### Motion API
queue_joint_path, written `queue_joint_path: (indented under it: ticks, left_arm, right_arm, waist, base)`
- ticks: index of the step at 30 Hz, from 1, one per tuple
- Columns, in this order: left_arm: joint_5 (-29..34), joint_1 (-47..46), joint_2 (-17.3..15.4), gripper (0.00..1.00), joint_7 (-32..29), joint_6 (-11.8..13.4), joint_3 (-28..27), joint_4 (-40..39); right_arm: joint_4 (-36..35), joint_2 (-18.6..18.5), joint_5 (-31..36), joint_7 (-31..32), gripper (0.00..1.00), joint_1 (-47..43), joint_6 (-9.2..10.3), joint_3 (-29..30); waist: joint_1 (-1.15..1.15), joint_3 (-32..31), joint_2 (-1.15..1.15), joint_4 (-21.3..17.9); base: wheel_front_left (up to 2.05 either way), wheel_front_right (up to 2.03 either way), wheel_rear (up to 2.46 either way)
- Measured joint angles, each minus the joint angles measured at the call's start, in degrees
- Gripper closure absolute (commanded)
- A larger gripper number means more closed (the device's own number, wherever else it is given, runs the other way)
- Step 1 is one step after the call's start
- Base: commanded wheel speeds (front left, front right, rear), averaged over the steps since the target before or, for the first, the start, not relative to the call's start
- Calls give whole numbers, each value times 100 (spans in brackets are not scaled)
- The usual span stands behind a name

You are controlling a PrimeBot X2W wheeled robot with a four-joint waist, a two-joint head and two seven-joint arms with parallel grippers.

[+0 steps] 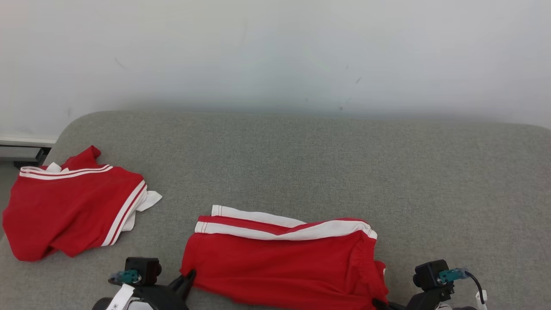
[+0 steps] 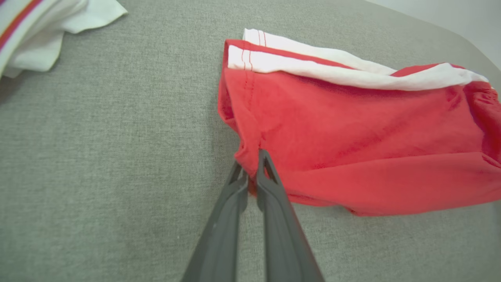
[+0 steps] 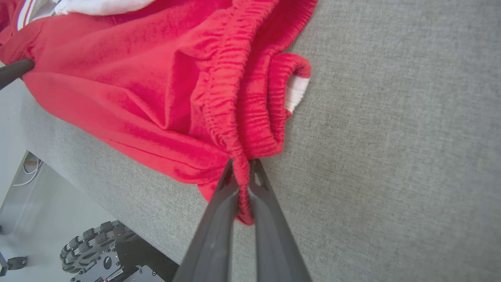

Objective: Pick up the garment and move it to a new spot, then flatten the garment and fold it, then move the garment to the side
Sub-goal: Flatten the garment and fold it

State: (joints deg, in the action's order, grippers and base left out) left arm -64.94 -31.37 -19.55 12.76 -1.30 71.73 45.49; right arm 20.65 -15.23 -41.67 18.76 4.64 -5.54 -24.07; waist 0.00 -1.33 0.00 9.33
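Since both grips sit on the near edge of the garment [image 1: 284, 262], everything that follows turns on how the cloth lies from me. It is a pair of red shorts with white side stripes, folded over on itself, resting on the grey fabric-covered bench [image 1: 301, 163] close to its near edge. The long axis runs left to right across my front, and the body of the cloth lies ahead of both hands.

My left fingers [image 2: 259, 166] are closed on the near left corner, at the leg-hem end. My right fingers [image 3: 253, 172] are closed on the near right corner, pinching the gathered elastic waistband. Neither arm is nearer; each holds one end of the long axis.

Judgement: the fold looks made, so the move to the side is the likely step in hand. Both hands should travel together to keep the fold.

A second red garment [image 1: 64, 206] with white trim lies crumpled at the far left of the bench, well apart from the shorts. It would obstruct a leftward shift. Beyond the bench stands a pale wall [image 1: 275, 51].
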Motion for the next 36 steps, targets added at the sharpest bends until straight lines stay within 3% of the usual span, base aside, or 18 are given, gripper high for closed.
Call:
queue_joint_path:
  ticks: [9, 10, 11, 12, 27, 32, 36]
  left_arm:
    - [-14, 109, 3, 100, 38, 79, -37, -82]
    - [-13, 117, 8, 100, 40, 79, -36, -88]
    - [-14, 124, 11, 89, 40, 79, -37, -91]
    - [-16, 144, 9, 3, 40, 84, -45, -91]
    - [-109, 411, -425, 0, 141, 443, -501, -556]
    - [102, 411, -426, 0, 142, 739, -831, -899]
    - [467, 435, -542, 0, 142, 838, -1155, -1203]
  right_arm:
    - [-53, -76, 44, 194, 100, 18, 33, -47]
    - [-56, -75, 42, 191, 62, 19, 53, -37]
    - [-68, -76, 43, 190, 0, 21, 52, -35]
    - [-68, -64, 33, 191, 0, 32, 54, -22]
    - [-825, -105, -360, 112, 0, -104, 49, 299]
    - [-1003, -183, -301, -278, 0, -253, 264, 639]
    - [-1107, -143, -279, -509, 0, -380, 396, 747]
  waist:
    - [1, -9, 0, -45]
    - [1, -6, 0, -60]
    - [1, -5, 0, -71]
    - [1, -6, 0, -84]
    - [1, -157, 1, -376]
    - [0, -236, 1, -429]
    - [0, -254, 1, -425]
  base:
    - [0, 0, 0]
    - [0, 0, 0]
    - [0, 0, 0]
    - [0, 0, 0]
    - [0, 0, 0]
    - [0, 0, 0]
    - [0, 0, 0]
